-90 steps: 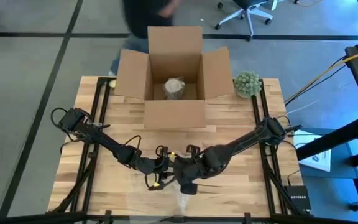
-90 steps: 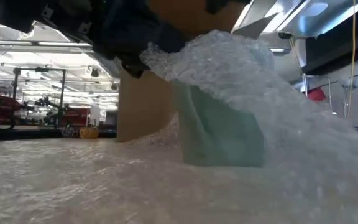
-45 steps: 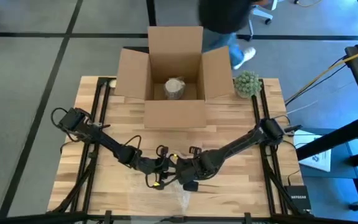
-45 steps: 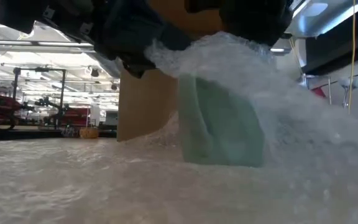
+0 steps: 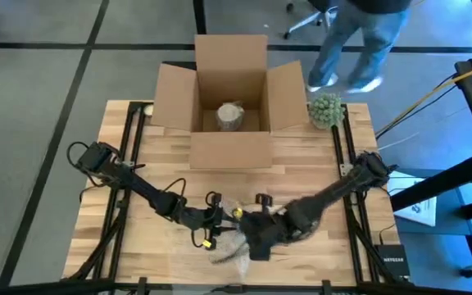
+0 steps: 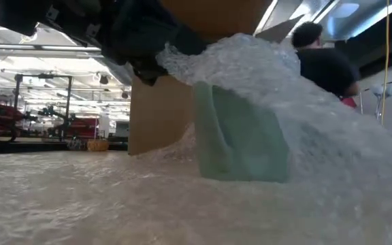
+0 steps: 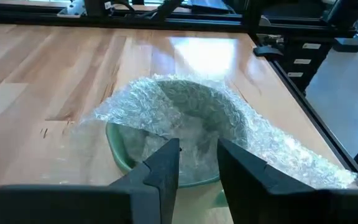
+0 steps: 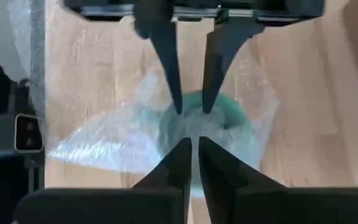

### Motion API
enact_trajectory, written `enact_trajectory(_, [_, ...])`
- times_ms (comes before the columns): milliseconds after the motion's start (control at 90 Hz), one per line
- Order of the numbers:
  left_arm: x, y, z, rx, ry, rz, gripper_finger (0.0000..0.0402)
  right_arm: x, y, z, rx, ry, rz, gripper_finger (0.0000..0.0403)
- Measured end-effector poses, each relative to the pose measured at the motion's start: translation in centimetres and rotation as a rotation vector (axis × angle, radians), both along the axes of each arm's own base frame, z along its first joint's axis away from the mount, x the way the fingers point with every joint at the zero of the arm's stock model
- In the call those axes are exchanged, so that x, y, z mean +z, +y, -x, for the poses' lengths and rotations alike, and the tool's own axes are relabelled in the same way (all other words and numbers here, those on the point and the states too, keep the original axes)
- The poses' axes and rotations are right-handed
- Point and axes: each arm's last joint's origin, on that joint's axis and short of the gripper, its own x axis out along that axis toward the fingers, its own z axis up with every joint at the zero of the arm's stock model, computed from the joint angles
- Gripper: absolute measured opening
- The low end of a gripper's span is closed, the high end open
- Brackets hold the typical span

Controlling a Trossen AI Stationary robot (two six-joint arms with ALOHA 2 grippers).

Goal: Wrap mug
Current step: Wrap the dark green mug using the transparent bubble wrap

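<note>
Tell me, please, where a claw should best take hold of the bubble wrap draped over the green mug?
Probably the loose flap of bubble wrap trailing off the green mug onto the table, taken from above: it lies free and thin there.

table (image 5: 318, 176): pale wood planks, smooth, slight sheen
bubble wrap (image 7: 185, 106): clear plastic, bumpy, glinting
mug (image 6: 240, 139): pale green, smooth, looks glazed
box (image 5: 229, 147): brown cardboard, matt
left gripper (image 7: 197, 163): dark matt plastic fingers
right gripper (image 8: 192, 149): same dark matt finish
</note>
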Motion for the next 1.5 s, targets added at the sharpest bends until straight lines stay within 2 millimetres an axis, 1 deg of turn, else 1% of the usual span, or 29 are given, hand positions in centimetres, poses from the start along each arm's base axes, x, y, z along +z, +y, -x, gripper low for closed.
enact_trajectory(67, [0.1,-0.1,0.1,-0.005,-0.001,0.002,0.0094,0.2,1.1,1.3,-0.038,-0.034,0.066,0.0017])
enact_trajectory(122, [0.2,-0.2,0.1,-0.007,-0.003,0.0,0.0094,-0.6,1.9,2.3,-0.081,-0.051,0.104,0.0017])
enact_trajectory(267, [0.9,-0.5,0.3,-0.026,-0.011,-0.005,0.0094,-3.9,3.2,4.5,-0.21,-0.065,0.135,0.0017])
enact_trajectory(378, [2.1,-0.4,0.6,-0.035,-0.038,0.003,0.0094,-6.8,3.1,5.9,-0.357,-0.11,0.136,0.0017])
enact_trajectory(467, [3.0,-0.3,0.9,-0.036,-0.035,-0.003,0.0094,-8.9,2.9,6.7,-0.422,-0.137,0.14,0.0026])
enact_trajectory(567, [3.9,0.2,1.6,-0.027,0.003,-0.012,0.0094,-10.9,2.4,7.2,-0.479,-0.166,0.121,0.0056])
enact_trajectory(689, [5.5,0.6,2.9,0.006,0.075,0.038,0.0094,-12.8,2.2,7.5,-0.493,-0.168,0.063,0.0111])
enact_trajectory(778, [6.6,0.6,4.4,0.022,0.157,0.066,0.0094,-13.6,2.0,7.6,-0.482,-0.164,0.056,0.015])
enact_trajectory(878, [7.5,0.4,6.6,0.044,0.267,0.106,0.0094,-14.2,1.8,7.7,-0.472,-0.198,0.069,0.018])
enact_trajectory(1011, [7.0,-0.4,9.7,0.106,0.451,0.156,0.0094,-14.7,1.6,7.8,-0.445,-0.226,0.106,0.0198])
enact_trajectory(1089, [6.4,-1.1,11.2,0.149,0.537,0.199,0.0094,-14.8,1.4,7.9,-0.445,-0.243,0.133,0.02])
enact_trajectory(1167, [5.5,-1.8,12.2,0.187,0.602,0.225,0.0094,-15.0,1.2,8.0,-0.448,-0.248,0.145,0.0199])
enact_trajectory(1300, [3.9,-2.7,13.1,0.232,0.636,0.274,0.0094,-15.0,1.1,7.8,-0.456,-0.252,0.139,0.0198])
enact_trajectory(1422, [2.2,-2.6,13.5,0.272,0.699,0.291,0.0101,-15.0,1.3,7.7,-0.452,-0.262,0.125,0.0198])
enact_trajectory(1500, [1.6,-2.8,13.3,0.274,0.708,0.318,0.0112,-15.0,1.3,7.6,-0.446,-0.265,0.122,0.0198])
